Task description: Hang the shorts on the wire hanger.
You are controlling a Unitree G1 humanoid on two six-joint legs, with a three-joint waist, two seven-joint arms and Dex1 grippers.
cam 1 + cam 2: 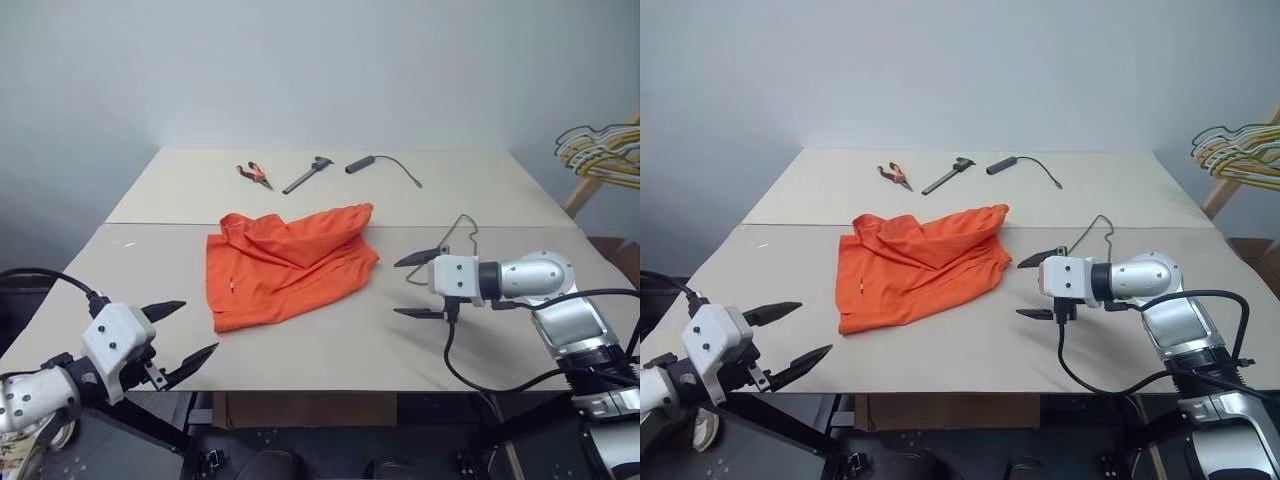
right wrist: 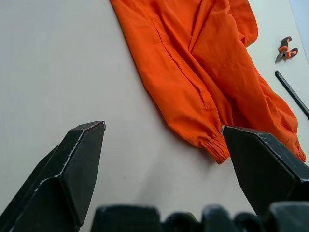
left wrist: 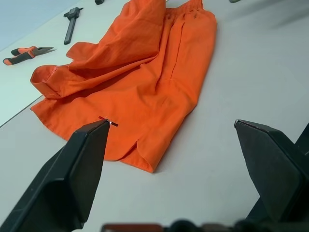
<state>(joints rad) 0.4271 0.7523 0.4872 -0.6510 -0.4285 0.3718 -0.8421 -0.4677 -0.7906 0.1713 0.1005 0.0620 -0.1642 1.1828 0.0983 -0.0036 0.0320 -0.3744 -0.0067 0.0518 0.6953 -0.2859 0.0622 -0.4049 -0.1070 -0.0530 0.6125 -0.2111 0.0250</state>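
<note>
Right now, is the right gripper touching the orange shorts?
Apart. In the left eye view bare table separates the open right gripper from the shorts.

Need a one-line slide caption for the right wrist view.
Open right gripper hovers over the table, aimed at the orange shorts; pliers beyond.

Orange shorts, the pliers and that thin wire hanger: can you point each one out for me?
orange shorts (image 1: pixel 285 265): left eye view, middle of the crumpled fabric.
pliers (image 1: pixel 254 175): left eye view, where handles meet jaws.
thin wire hanger (image 1: pixel 1102 227): right eye view, on the wire loop behind the right arm.
</note>
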